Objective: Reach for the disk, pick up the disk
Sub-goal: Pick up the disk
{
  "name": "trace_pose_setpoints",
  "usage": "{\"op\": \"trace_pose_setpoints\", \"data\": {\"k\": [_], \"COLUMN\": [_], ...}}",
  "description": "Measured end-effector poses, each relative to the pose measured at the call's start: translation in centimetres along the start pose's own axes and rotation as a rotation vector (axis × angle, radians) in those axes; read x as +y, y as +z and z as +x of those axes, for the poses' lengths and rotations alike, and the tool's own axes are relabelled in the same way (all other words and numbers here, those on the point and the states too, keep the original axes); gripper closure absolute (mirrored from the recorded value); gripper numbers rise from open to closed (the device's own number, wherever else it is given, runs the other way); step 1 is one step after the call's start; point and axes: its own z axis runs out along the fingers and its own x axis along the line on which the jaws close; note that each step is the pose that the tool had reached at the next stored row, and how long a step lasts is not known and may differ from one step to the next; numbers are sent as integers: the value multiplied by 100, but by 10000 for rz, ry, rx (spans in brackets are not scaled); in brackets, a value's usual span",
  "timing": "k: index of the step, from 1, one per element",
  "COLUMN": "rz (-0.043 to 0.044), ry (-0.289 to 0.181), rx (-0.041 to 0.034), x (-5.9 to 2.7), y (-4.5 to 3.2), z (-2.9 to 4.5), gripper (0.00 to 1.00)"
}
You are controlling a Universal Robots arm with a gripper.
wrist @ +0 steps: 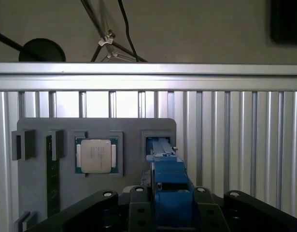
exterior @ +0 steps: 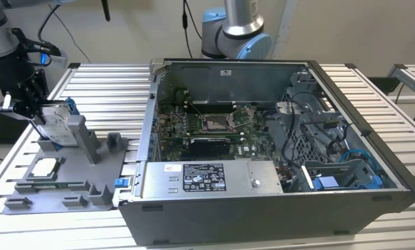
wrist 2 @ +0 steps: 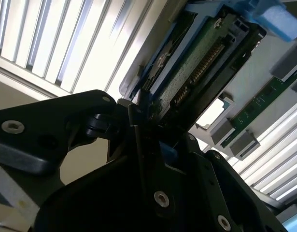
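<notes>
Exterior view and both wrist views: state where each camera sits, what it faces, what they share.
Exterior view: raised, off the arm, looking down at the open grey metal computer case; black gripper at the blue-framed silver-grey rectangular disk.
First wrist view: behind the gripper, facing the flat grey fixture tray.
Second wrist view: beside the gripper, looking along the disk's green board.
Shared: all show gripper and disk.

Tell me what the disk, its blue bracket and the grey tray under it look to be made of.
The disk: silver-grey body with a dull sheen, likely metal; in the second wrist view one face carries a green circuit board. The bracket: bright blue and smooth, likely moulded plastic. The tray: uniform matte grey with blocky posts, probably plastic.
</notes>
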Motion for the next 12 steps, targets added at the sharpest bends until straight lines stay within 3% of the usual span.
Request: {"op": "trace_pose_setpoints", "data": {"k": [6,9,12], "rz": [-1,2,-1], "ry": [-1,2,-1], "rx": [-13,81,36], "x": [0,0,0], "y": [0,-1,-1], "z": [0,0,-1], "gripper": [100,100,100]}}
